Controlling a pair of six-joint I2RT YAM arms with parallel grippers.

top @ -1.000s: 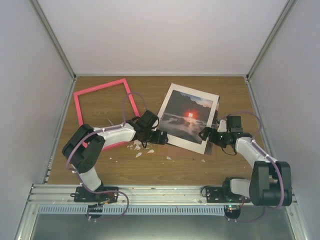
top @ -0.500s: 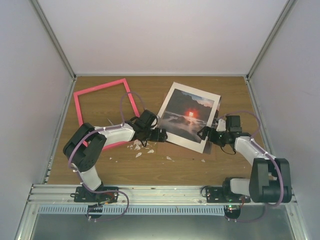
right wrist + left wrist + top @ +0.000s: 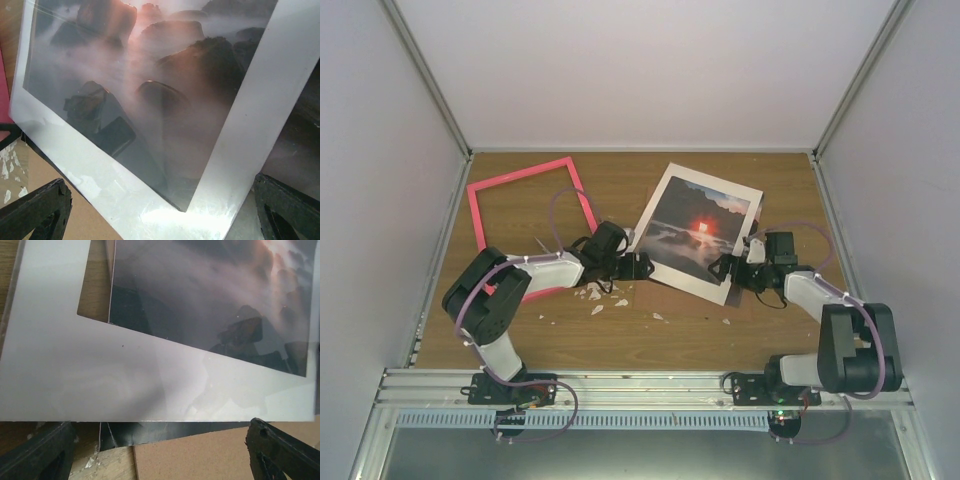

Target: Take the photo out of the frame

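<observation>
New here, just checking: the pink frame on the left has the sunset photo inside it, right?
No: the frame is empty, and the wood table shows through it. The sunset photo lies outside it, to its right. The top external view shows this.

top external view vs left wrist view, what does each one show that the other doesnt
Only the top external view shows the pink frame lying apart from the photo, the right gripper and white scraps on the table. Only the left wrist view shows bare wood between the white border's cut-out corner and the photo's edge, plus a brown board poking out below the border. Both show the photo, the white border and the open left gripper.
</observation>
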